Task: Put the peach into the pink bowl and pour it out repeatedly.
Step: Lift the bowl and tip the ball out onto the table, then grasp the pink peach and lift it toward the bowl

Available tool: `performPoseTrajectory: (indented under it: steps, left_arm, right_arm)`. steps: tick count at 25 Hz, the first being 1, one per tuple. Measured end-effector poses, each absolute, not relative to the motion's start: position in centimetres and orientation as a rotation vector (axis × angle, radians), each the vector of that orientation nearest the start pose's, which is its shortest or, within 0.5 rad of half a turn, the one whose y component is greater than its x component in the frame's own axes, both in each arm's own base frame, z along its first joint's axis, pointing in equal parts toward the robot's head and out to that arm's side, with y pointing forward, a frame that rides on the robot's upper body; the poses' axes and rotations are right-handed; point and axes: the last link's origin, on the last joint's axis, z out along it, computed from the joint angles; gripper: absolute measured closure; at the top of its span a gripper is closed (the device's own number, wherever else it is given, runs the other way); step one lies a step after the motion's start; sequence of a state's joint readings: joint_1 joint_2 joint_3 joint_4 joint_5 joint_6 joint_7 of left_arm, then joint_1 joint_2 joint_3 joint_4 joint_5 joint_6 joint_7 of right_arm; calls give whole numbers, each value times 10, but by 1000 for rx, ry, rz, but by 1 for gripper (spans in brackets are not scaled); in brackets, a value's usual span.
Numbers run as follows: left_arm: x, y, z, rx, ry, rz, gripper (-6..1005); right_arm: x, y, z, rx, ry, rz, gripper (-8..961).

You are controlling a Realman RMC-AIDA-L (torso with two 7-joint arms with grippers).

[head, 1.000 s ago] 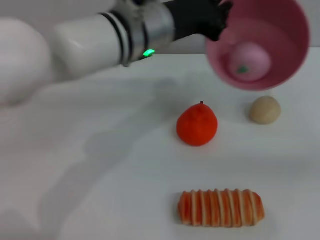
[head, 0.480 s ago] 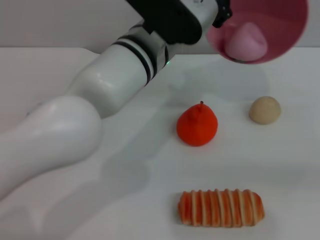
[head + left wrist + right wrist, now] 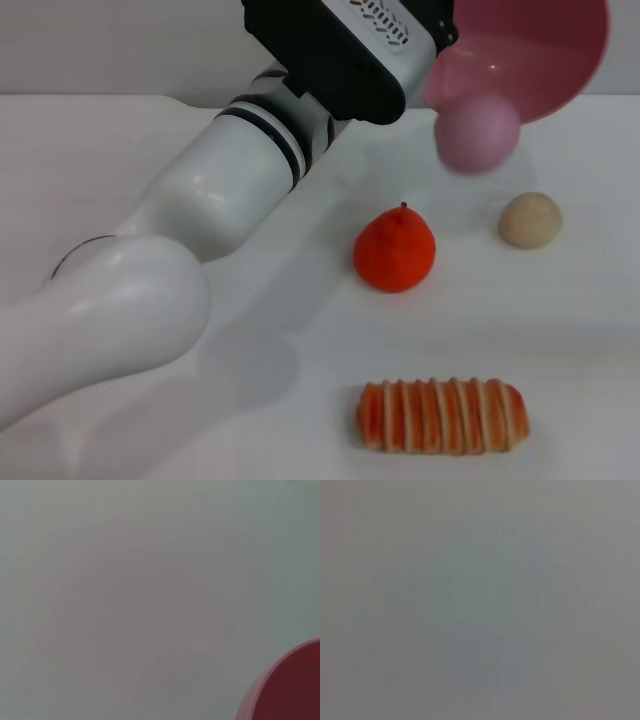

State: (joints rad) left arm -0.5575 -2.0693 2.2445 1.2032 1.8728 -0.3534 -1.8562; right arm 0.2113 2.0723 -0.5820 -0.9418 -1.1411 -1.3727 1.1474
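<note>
My left arm reaches across the head view to the back right, and its gripper (image 3: pixel 440 36) holds the pink bowl (image 3: pixel 535 45) by the rim, high above the table and tipped steeply toward me. The pale-pink peach (image 3: pixel 477 133) is out of the bowl, in the air just below its lower rim and above the table. In the left wrist view only a curved edge of the pink bowl (image 3: pixel 287 690) shows against a blank grey surface. My right gripper is out of view.
On the white table (image 3: pixel 200 400) lie an orange-red fruit with a stem (image 3: pixel 394 250) at centre, a beige ball (image 3: pixel 530 220) to its right under the bowl, and a striped orange bread roll (image 3: pixel 442 416) near the front edge.
The left wrist rolled and tipped the bowl further. The peach slid from the bowl's bottom to its rim and has now dropped out below it.
</note>
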Motion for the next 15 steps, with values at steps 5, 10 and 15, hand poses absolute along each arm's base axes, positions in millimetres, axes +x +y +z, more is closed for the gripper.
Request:
performPoseTrajectory:
  steps: [5,10,15]
  left_arm:
    - [-56,371,-81,-2003,163,-520,961]
    - [-58,373,-79,-2000,153,-517,961]
    - [-62,381,-72,-2010,86,-526,960]
  right_arm:
    - [307,306,174,-1682,302,994,419]
    - [308,306,172,-1682,314,998,420]
    - [305,309,165,-1715,336,1012,419]
